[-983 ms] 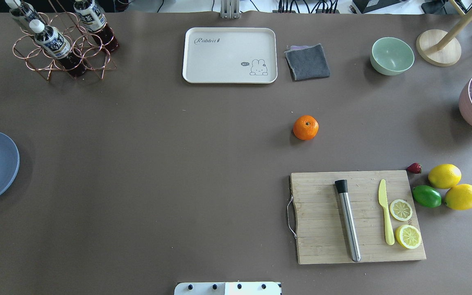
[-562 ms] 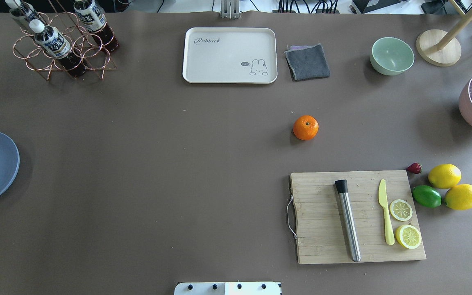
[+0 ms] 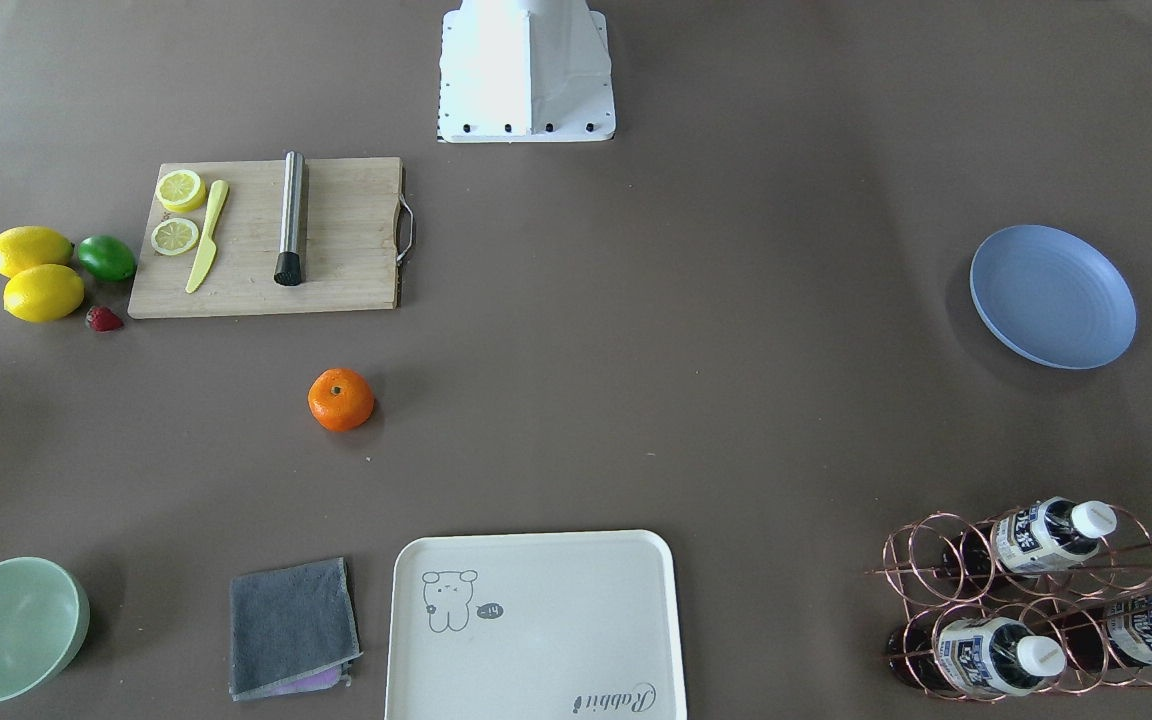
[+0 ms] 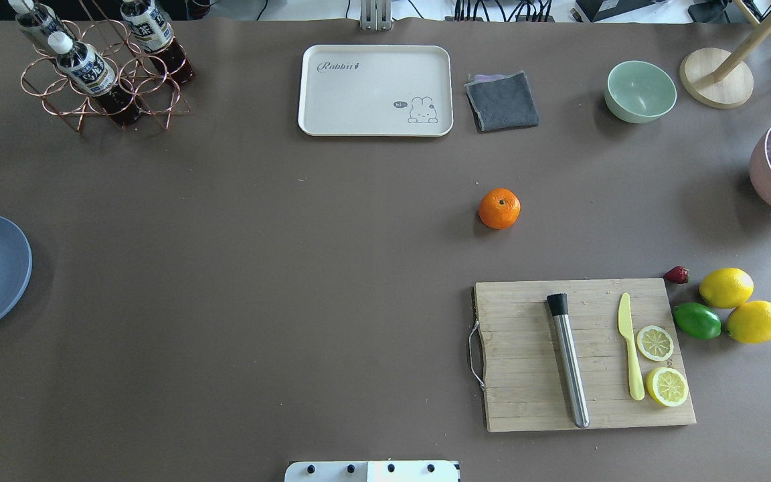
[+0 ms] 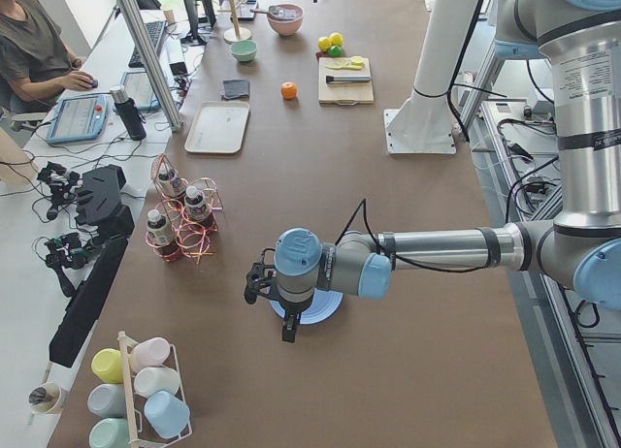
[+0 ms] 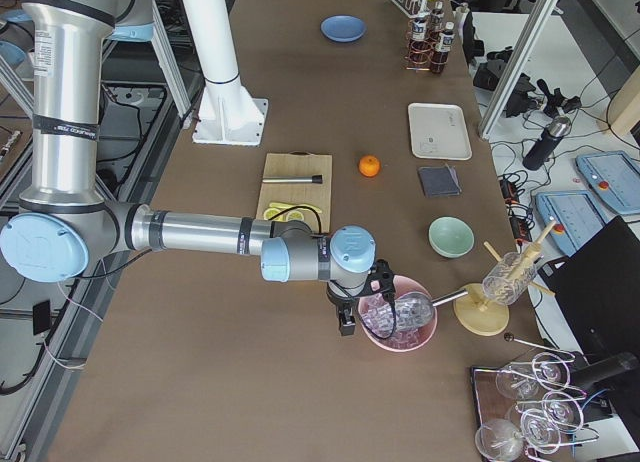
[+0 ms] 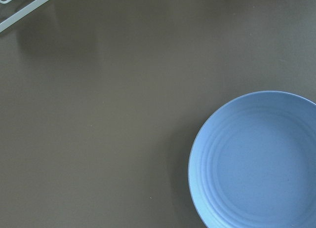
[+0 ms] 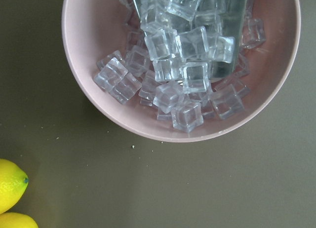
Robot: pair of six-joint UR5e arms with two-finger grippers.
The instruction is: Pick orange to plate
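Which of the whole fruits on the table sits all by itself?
The small round bright-orange orange: it lies apart, while the two yellow lemons and green lime cluster beside the wooden cutting board.

The left arm (image 5: pixel 437 246) reaches level over the table's left end, its wrist turned so the left gripper (image 5: pixel 288 332) points down. The right arm (image 6: pixel 190 232) does likewise at the right end, with the right gripper (image 6: pixel 347 325) pointing down. The set of either's jaws is unclear.
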